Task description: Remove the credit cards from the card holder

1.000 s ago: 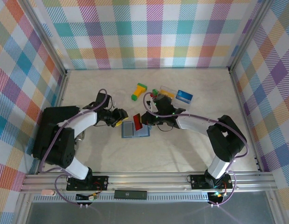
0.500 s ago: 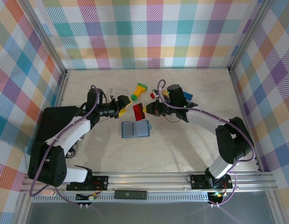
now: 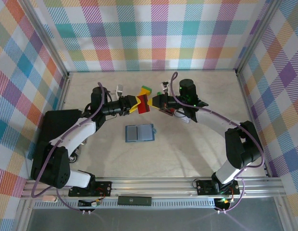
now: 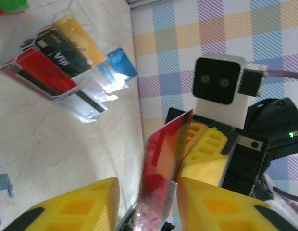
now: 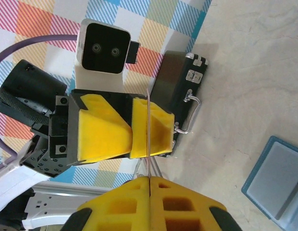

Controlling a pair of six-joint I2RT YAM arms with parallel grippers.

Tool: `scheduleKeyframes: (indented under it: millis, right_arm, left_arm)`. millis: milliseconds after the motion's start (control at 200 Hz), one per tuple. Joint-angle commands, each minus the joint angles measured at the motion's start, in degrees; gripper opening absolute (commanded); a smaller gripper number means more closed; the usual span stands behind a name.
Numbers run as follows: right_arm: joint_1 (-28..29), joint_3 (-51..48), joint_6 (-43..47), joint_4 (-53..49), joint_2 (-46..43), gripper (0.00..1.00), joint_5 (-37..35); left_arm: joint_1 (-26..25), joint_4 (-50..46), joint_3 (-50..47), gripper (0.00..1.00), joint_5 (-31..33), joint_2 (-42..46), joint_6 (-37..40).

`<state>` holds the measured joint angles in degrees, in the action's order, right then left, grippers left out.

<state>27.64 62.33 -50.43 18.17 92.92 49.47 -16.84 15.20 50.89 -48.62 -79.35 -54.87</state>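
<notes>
A red credit card (image 3: 144, 102) hangs in the air above the back of the table, between my two arms. My right gripper (image 3: 154, 102) is shut on one end of it; in the right wrist view the card (image 5: 149, 144) shows edge-on, rising from the closed fingers (image 5: 187, 207). My left gripper (image 3: 135, 104) faces it from the left. Its jaws stand apart around the card's other end (image 4: 161, 173), which lies against one finger (image 4: 221, 207) with a gap to the other (image 4: 77, 207). The slate-blue card holder (image 3: 139, 133) lies open and flat on the table below.
A clear stand (image 4: 89, 103) holds a red card (image 4: 41, 72), a black one (image 4: 62, 48), a yellow one (image 4: 79, 38) and a blue one (image 4: 121, 60). A yellow-and-green block (image 3: 146, 89) lies at the back. A black case (image 5: 180, 89) sits at the left.
My right gripper lifted the red card off the holder and carried it towards the back. My left gripper swung up to meet it, and its jaws opened wide and then narrowed around the card.
</notes>
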Motion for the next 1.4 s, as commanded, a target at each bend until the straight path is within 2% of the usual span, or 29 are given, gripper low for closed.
scheduleKeyframes:
  millis: [0, 60, 110, 265, 385, 480, 585, 785, 830, 1015, 1120, 1225, 1395]
  right_arm:
    - [-0.47, 1.09, -1.67, 3.34, -1.44, 0.0, 2.42]
    - [-0.46, 0.74, -2.26, 3.82, -1.6, 0.0, 2.28]
    - [-0.43, 0.44, -3.22, 4.3, -1.76, 0.05, 1.99]
    - [-0.4, -2.09, -8.59, 8.92, -2.5, 0.29, 0.83]
    - [-0.15, -3.75, -11.63, 11.56, -2.66, 0.35, 0.36]
    - [0.3, -3.78, -11.52, 11.46, -2.57, 0.35, 0.36]
    - [0.51, -3.05, -11.18, 11.15, -2.31, 0.29, 0.73]
    - [0.49, -0.74, -5.61, 4.26, -2.47, 0.03, -0.88]
    - [0.5, 0.24, -2.74, 0.29, -2.85, 0.0, -2.29]
    - [0.23, 4.88, 16.9, -20.16, -4.33, 0.0, -13.24]
    - [0.05, 8.25, 29.36, -31.62, -2.95, 0.0, -21.32]
    - [-0.22, 10.32, 41.32, -38.03, -0.83, 0.0, -27.09]
    - [-0.44, 13.1, 59.29, -44.27, 2.51, 0.0, -34.02]
  left_arm:
    - [-0.36, 6.17, 1.95, 0.22, -2.85, -0.06, -1.66]
    - [-0.4, 7.35, 2.18, 0.1, -2.71, -0.17, -2.54]
    - [-0.39, 7.38, 2.44, 0.0, -2.33, -0.2, -2.71]
    - [-0.39, 8.87, 2.81, 0.0, -0.47, -0.85, -4.69]
    - [-0.39, 11.43, 2.88, 0.0, 1.0, -1.61, -7.16]
    - [-0.39, 13.63, 2.84, 0.0, 1.02, -2.63, -8.78]
    - [-0.39, 13.82, 2.74, 0.0, 1.15, -3.43, -9.02]
    - [-0.16, 9.81, 2.79, 0.0, 2.62, -3.73, -7.24]
    - [0.2, 6.6, 3.11, 0.09, 3.55, -3.53, -5.82]
    - [3.27, -15.44, 5.1, 0.53, 11.28, -1.28, 5.96]
    - [5.95, -27.04, 6.38, 0.71, 15.94, -0.94, 9.69]
    - [8.85, -35.44, 7.12, 0.85, 17.03, -1.75, 12.62]
    - [11.91, -41.25, 7.94, 0.97, 18.57, -0.73, 17.77]
